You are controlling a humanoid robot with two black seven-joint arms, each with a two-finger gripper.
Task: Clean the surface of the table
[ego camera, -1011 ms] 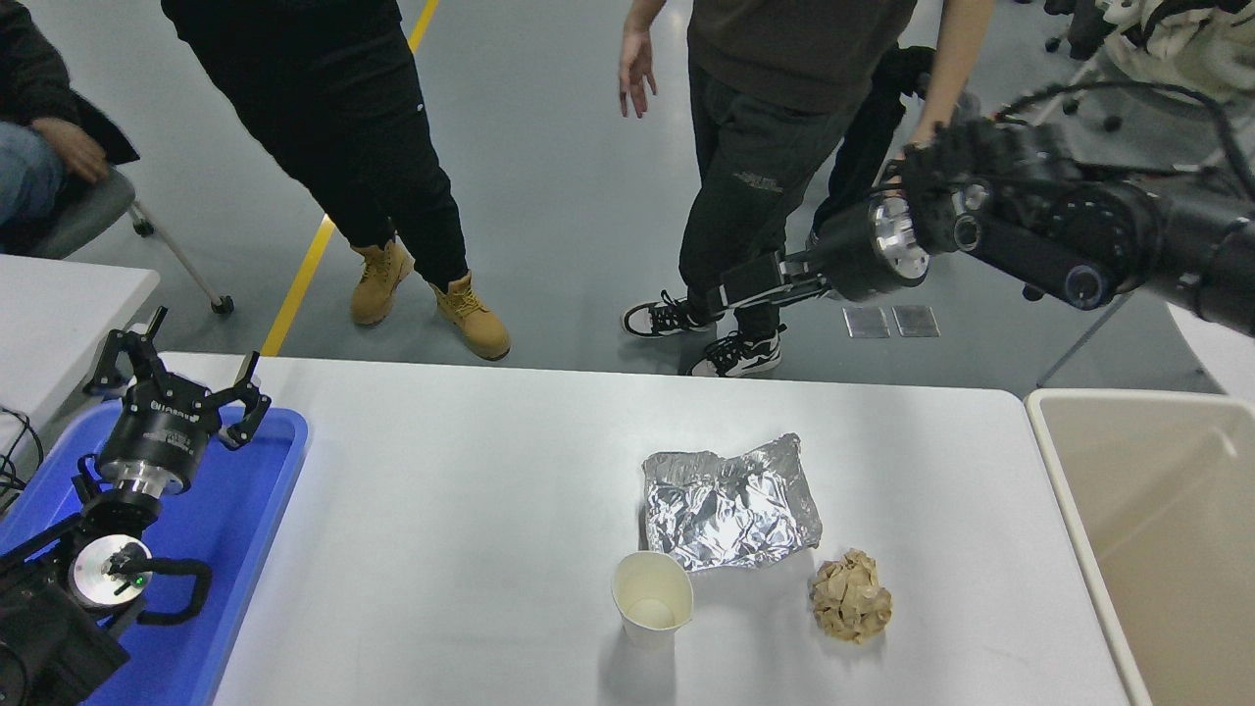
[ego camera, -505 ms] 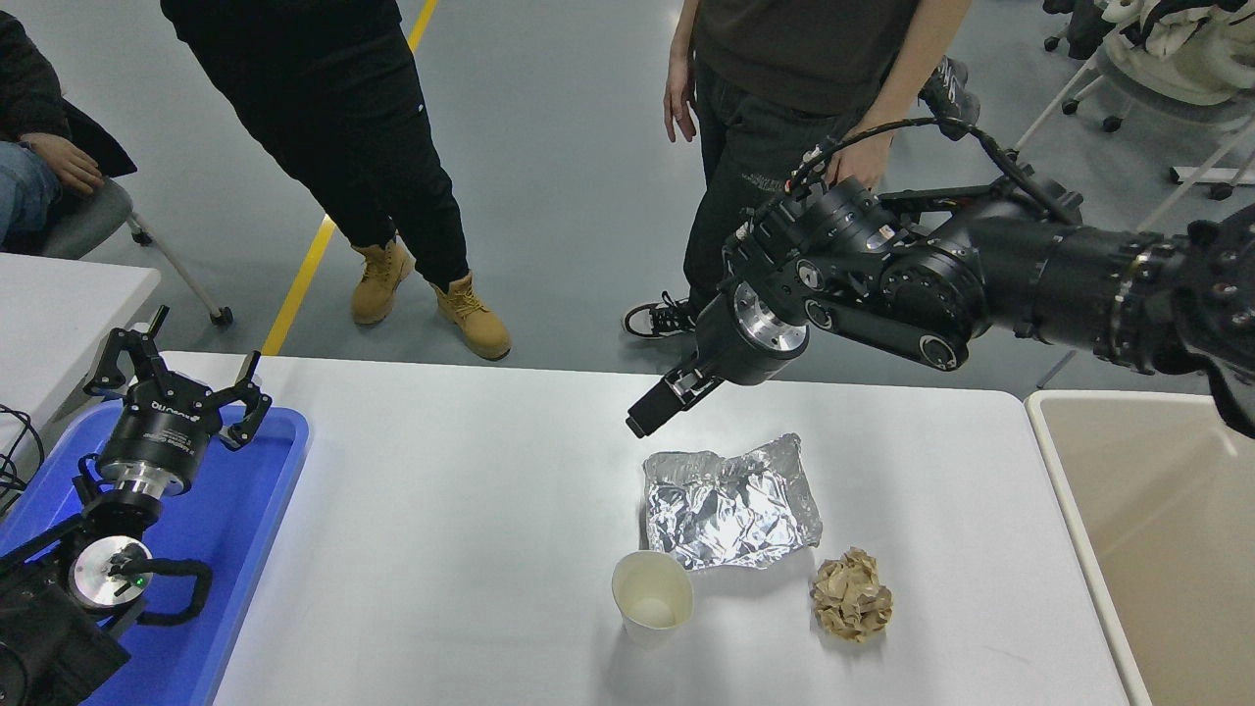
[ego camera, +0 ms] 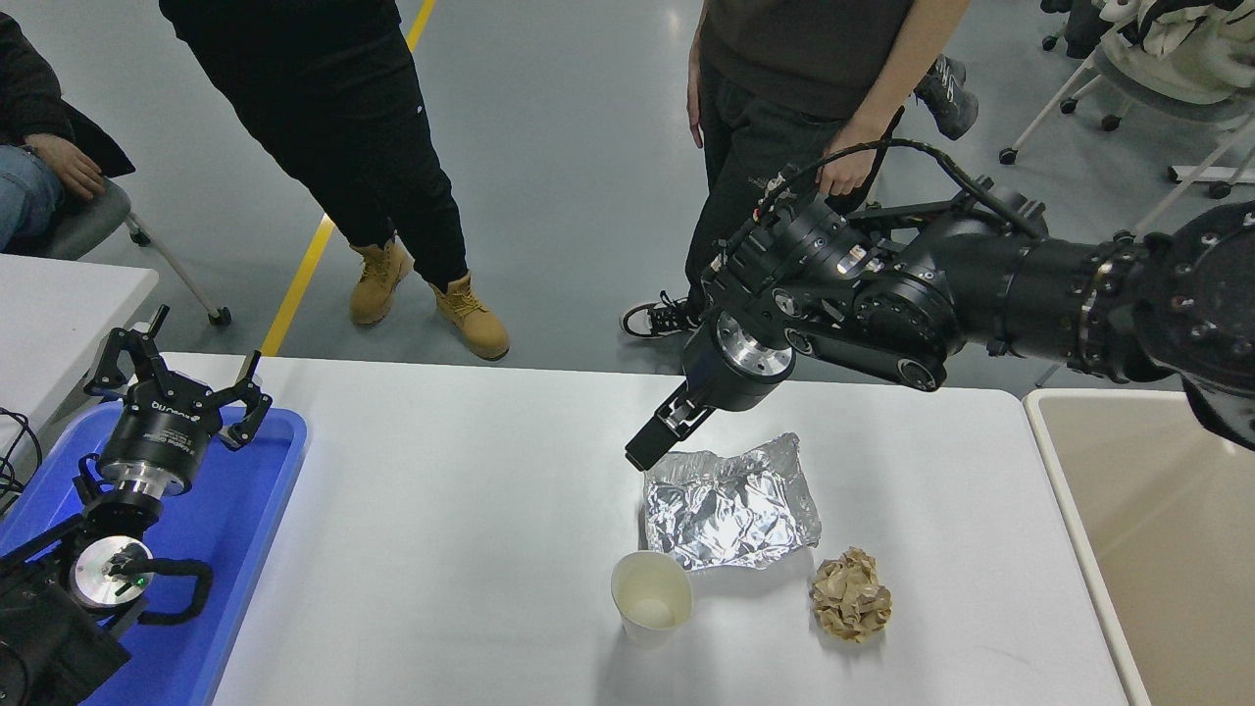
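Note:
The white table surface (ego camera: 471,549) holds a crumpled sheet of silver foil (ego camera: 730,505), a white paper cup (ego camera: 652,608) standing upright, and a ball of crumpled brown paper (ego camera: 851,608). My right gripper (ego camera: 645,453) reaches in from the right, its fingers pressed together into one narrow bar. It hovers well above the foil's far left corner and holds nothing. My left gripper (ego camera: 181,378) is parked open over the blue tray (ego camera: 265,510) at the lower left.
A beige bin (ego camera: 1157,549) stands against the table's right edge. Two people stand at the far side, one with a hand (ego camera: 845,169) just behind my right arm. A seated person and a smaller white tabletop (ego camera: 59,314) are at the left.
My right arm has swung in from the upper right, down and to the left, until its gripper is over the table by the foil. The standing person is still in the same place. The left arm has not moved.

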